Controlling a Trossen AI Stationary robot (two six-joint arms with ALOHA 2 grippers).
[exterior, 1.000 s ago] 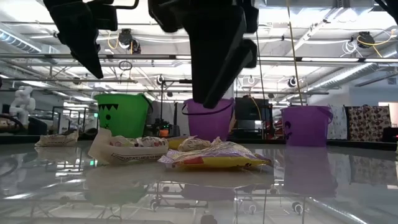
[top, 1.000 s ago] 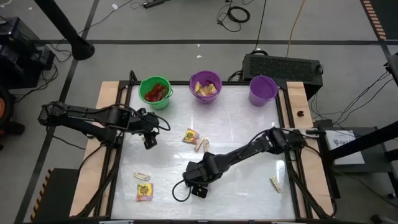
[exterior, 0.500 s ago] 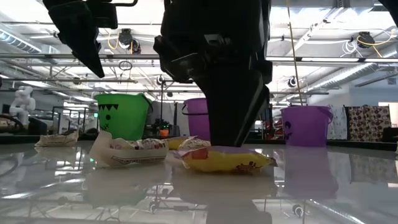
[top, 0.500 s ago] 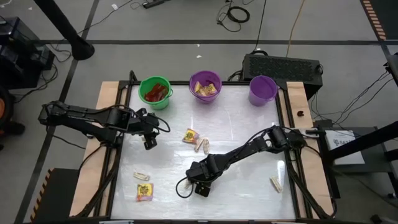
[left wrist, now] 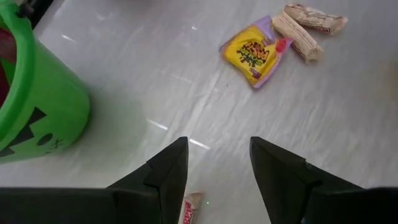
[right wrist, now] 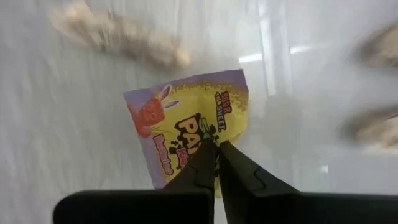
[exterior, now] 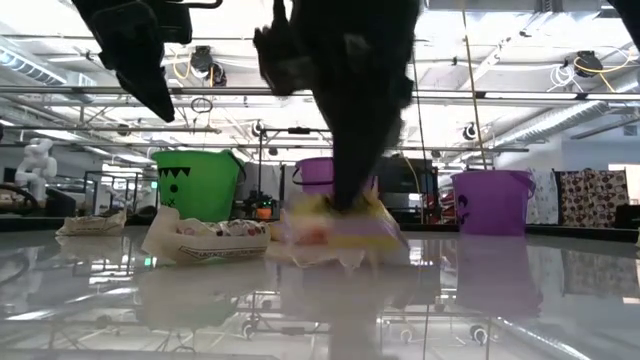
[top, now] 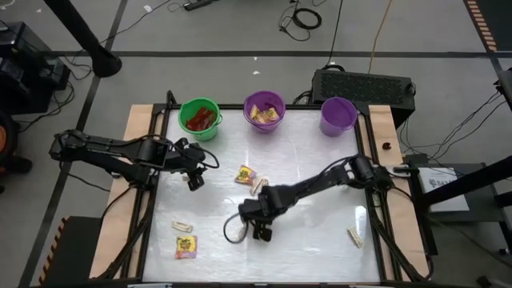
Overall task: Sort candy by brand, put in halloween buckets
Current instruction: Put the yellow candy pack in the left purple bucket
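Right gripper (right wrist: 216, 154) risen off glossy white table (top: 312, 160) since half second ago, carrying flat yellow-and-purple wrapped candy packet (right wrist: 186, 130), fingers pinched on its edge. Packet now clear of surface mid-table (print too blurred to read fully). Left gripper (left wrist: 217, 163), fingers apart, hangs near bright green plastic bucket (top: 199, 118), unmoved. Second yellow packet (left wrist: 256, 52) lies beside tan wrapped pieces (left wrist: 298, 34).
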